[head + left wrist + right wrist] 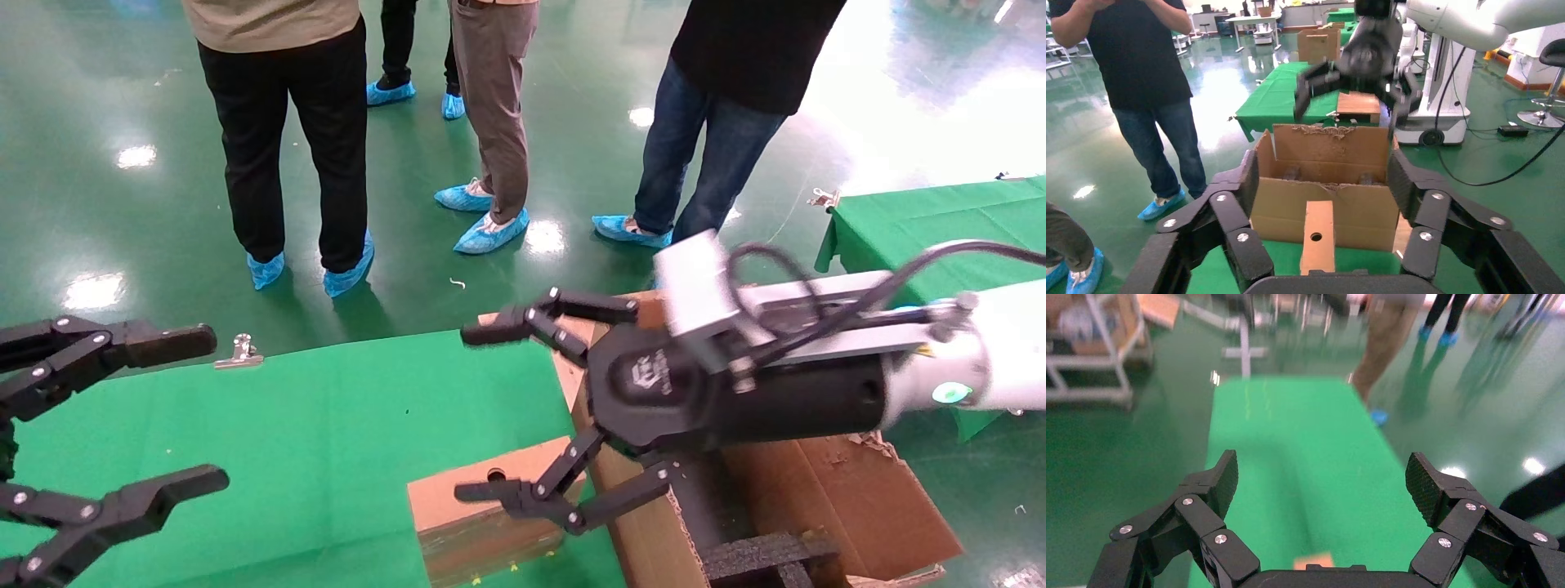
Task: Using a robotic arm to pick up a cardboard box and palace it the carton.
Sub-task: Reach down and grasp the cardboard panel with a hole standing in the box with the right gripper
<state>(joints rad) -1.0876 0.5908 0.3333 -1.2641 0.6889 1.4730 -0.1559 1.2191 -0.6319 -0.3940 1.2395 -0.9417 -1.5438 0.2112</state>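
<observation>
The white glossy arm's black two-finger right end effector [478,412], fingers apart and empty, hovers above the small flat brown cardboard box [482,514] beside the large torn carton [817,490], so it should descend squarely astride the box before closing, left end effector [208,408] apart, its empty fingers closing.

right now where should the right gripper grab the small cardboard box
Across the two broad faces of the cardboard box, coming from above. It stands on edge beside the carton, its narrow holed side up, and the open right gripper hovers over it.
</observation>
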